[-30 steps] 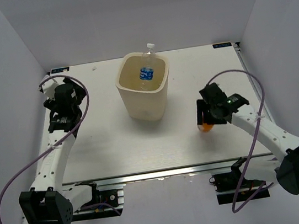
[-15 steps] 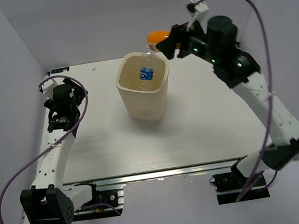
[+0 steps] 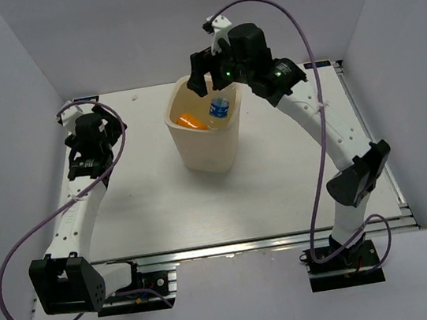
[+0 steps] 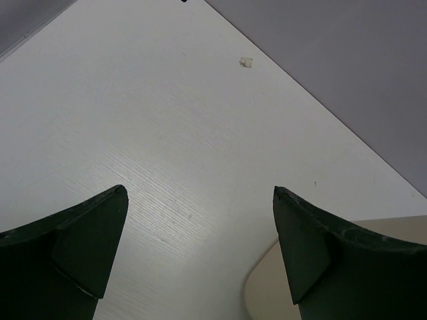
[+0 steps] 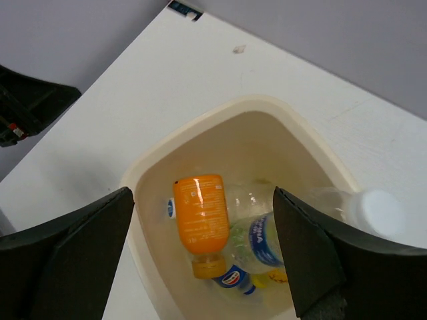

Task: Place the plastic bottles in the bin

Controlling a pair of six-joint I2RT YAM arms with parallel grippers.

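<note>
White tabletop (image 3: 279,174); orange bottle (image 5: 199,212) in bin (image 3: 204,152), cap toward spread right end effector (image 5: 202,195).

We watch the right gripper (image 5: 201,192), which a second ago clutched the orange bottle (image 3: 189,121) low at the right of the frame, then swung it high to the upper right of the bin (image 3: 197,158). It now hangs over the bin at upper centre, jaws apart, with the orange bottle inside.
</note>
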